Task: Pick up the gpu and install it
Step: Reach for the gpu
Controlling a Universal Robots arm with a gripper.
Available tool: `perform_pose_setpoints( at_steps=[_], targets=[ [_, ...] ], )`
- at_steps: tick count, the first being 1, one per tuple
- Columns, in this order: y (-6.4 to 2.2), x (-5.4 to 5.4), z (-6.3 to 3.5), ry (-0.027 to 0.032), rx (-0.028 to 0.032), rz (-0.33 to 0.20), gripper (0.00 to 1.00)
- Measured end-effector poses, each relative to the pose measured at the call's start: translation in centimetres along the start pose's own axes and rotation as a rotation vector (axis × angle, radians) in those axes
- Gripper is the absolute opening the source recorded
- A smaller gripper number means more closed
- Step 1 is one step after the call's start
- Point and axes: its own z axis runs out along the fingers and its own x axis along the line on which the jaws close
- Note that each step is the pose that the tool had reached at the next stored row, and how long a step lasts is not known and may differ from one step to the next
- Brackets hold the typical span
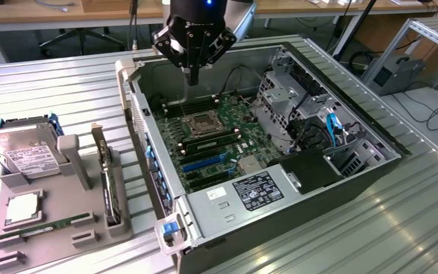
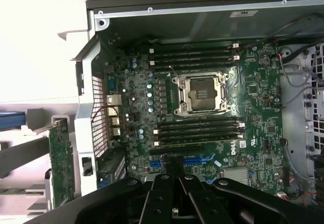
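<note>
The gpu [image 1: 108, 178] stands on its edge in a slot of the grey holder [image 1: 59, 245] at the exterior view's left, beside the open computer case [image 1: 227, 222]. Its green board [image 2: 61, 164] also shows in the wrist view, outside the case wall. My gripper [image 1: 193, 77] hangs above the far end of the case, over the motherboard [image 1: 220, 149] near the CPU socket [image 1: 203, 124]. The fingers are shut with nothing between them. In the wrist view the gripper [image 2: 175, 167] points down over the blue expansion slots [image 2: 198, 160].
The holder also carries a silver hard drive with a blue frame [image 1: 23, 153], a CPU chip [image 1: 23, 208] and a green RAM stick [image 1: 45, 228]. Drive cages and cables [image 1: 310, 123] fill the case's right side. Everything rests on a ribbed metal table [image 1: 59, 91].
</note>
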Motion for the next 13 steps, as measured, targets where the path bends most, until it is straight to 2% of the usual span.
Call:
perform_pose_setpoints(
  at_steps=[13],
  targets=[
    [-0.02, 0.26, 0.00, 0.0000, 0.0000, 0.000, 0.11]
  ],
)
